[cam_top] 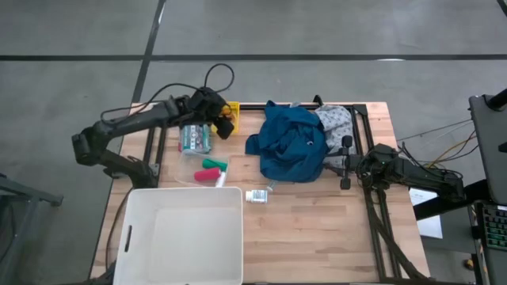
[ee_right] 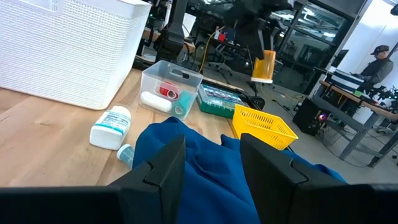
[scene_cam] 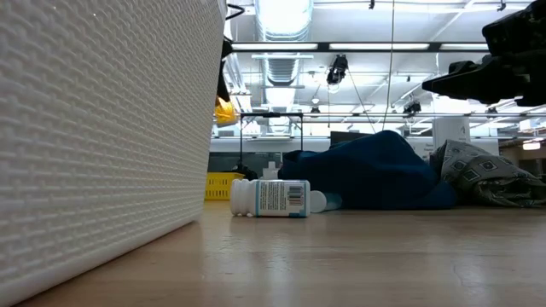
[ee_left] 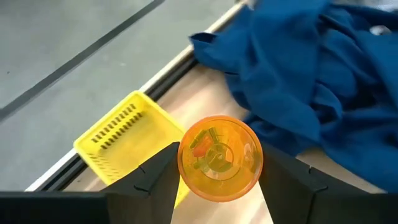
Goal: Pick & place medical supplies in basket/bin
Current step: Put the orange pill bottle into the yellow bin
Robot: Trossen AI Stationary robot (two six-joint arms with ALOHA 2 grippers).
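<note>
— What is the biggest thing on your table, and which way does it lie?

— The white tub (cam_top: 184, 235), at the near left corner. Its long axis runs left to right, with the slot handle in its left short wall. I read no writing on it; in the low view its wall shows only a woven texture.

— And after that?

— The blue garment (cam_top: 291, 142), heaped at the far middle of the table, with the grey speckled cloth (cam_top: 336, 120) touching its far right side. No label shows on either.

— Where are your pincers?

— My left gripper (ee_left: 217, 180) hangs over the far left of the table, pinching an orange bottle (ee_left: 220, 158) between its fingers. The wrist view looks straight along the bottle, its round end facing the camera. Just beside it lies a small yellow basket (cam_top: 231, 109). My right gripper (ee_right: 211, 162) waits at the right edge, fingers spread a little and holding nothing, just over the garment.

— Any labels you can read?

— The white bottle (scene_cam: 270, 197) lies on its side near the tub's far right corner, long axis left to right. Its label carries a barcode and print too small to read. The green tube (cam_top: 211, 165) and red tube (cam_top: 207, 176) lie just left of it.
</note>
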